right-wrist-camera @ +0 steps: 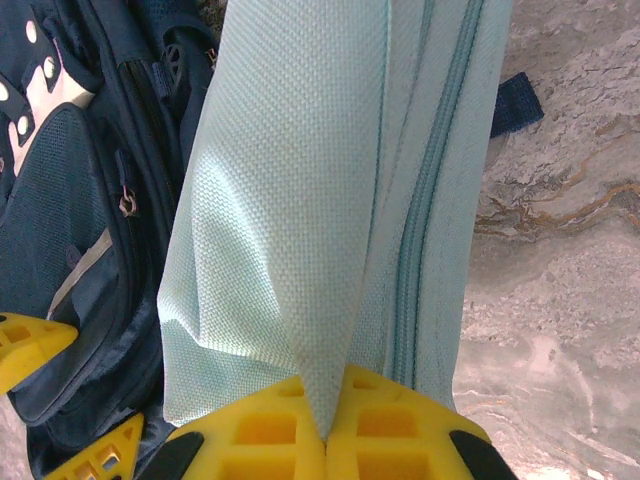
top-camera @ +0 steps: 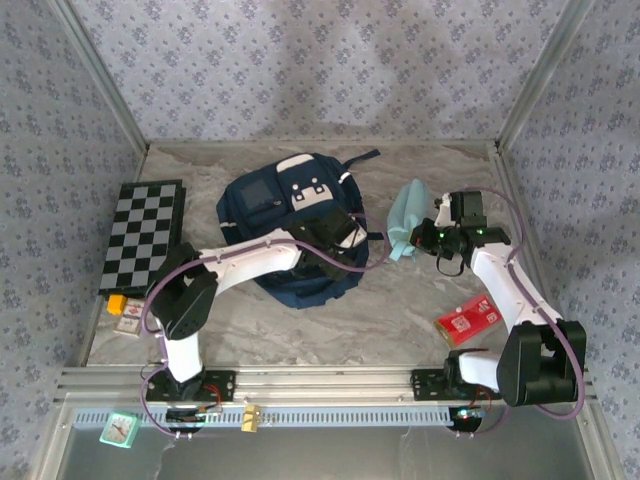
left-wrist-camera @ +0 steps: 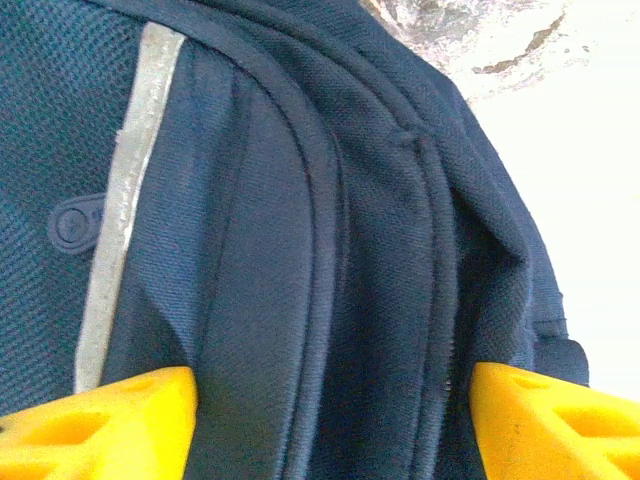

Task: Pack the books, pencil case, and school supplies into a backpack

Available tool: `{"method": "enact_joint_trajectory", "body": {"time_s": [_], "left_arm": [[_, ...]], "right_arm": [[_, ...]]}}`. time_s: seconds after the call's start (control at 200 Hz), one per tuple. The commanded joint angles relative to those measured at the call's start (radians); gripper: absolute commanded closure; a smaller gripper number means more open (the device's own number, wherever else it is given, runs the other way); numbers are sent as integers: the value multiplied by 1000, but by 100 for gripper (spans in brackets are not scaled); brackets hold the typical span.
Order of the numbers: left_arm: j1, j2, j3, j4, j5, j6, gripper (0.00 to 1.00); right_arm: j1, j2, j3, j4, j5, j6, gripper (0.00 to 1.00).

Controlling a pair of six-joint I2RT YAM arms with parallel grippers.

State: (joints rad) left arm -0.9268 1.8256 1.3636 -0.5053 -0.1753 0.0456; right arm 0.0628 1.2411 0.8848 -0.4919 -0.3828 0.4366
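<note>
Hanging from the right gripper (right-wrist-camera: 325,435), whose jaws are clenched on a fold of its woven cloth, the teal pencil case (right-wrist-camera: 290,200) looks light, soft and floppy; a pinch beside its zip should hold. The left gripper (left-wrist-camera: 332,410) stands released, the padded, piped seams of the navy backpack (left-wrist-camera: 300,250) between its jaws.

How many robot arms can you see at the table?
2. The left arm reaches across the navy backpack in the middle. The right arm stands on the right side, its gripper pinching the light teal pencil case beside the backpack. None seem hidden.
</note>
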Motion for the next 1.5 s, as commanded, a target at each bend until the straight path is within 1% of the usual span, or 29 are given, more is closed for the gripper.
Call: {"method": "enact_joint_trajectory", "body": {"time_s": [0.0, 0.085, 0.26, 0.32, 0.36, 0.455, 0.54, 0.595, 0.64, 0.675, 0.74, 0.855, 1.039, 1.069, 1.189, 1.274, 1.359, 1.494], "left_arm": [[54, 23, 43, -5, 2, 6, 39], [67, 17, 47, 11, 21, 7, 55], [70, 24, 38, 34, 70, 4, 80], [70, 30, 43, 28, 72, -2, 86], [70, 32, 50, 18, 88, -6, 86], [61, 31, 49, -3, 177, 9, 85], [54, 43, 25, 17, 163, 11, 84], [54, 66, 43, -11, 143, 7, 84], [52, 81, 63, -36, 136, 9, 86], [48, 86, 70, -44, 137, 16, 89], [39, 82, 70, -36, 125, 28, 100], [37, 52, 84, -43, 116, 8, 100], [37, -54, 95, -20, 39, -78, 100], [36, -68, 103, -25, 26, -94, 100], [26, -127, 140, -45, -65, -156, 100], [25, -165, 158, -42, -95, -180, 100], [25, -181, 187, -48, -125, -200, 100], [22, -178, 260, -83, -188, -229, 100]], "right_arm": [[-9, -22, 2, 6, -18, 4, 100], [-9, -25, 8, -5, -13, 1, 100], [-8, -35, 22, -20, -12, -6, 100], [-8, -41, 25, -27, -10, -6, 100], [-8, -47, 27, -31, -10, -4, 100], [-9, -57, 31, -41, -10, -7, 100], [-9, -63, 31, -46, -9, -13, 100], [-8, -66, 30, -49, -8, -12, 100], [-8, -68, 32, -51, -12, -10, 100], [-8, -69, 34, -51, -14, -10, 100], [-8, -74, 37, -54, -12, -13, 100], [-10, -83, 41, -68, -4, -16, 100], [-8, -109, 58, -105, -31, -39, 100], [-8, -114, 60, -135, -43, -42, 100], [-7, -142, 71, -180, -114, -54, 100], [1, -157, 83, -227, -168, -68, 100], [35, -167, 84, -251, -232, -72, 100], [135, -156, 85, -251, -258, -52, 100]]}}
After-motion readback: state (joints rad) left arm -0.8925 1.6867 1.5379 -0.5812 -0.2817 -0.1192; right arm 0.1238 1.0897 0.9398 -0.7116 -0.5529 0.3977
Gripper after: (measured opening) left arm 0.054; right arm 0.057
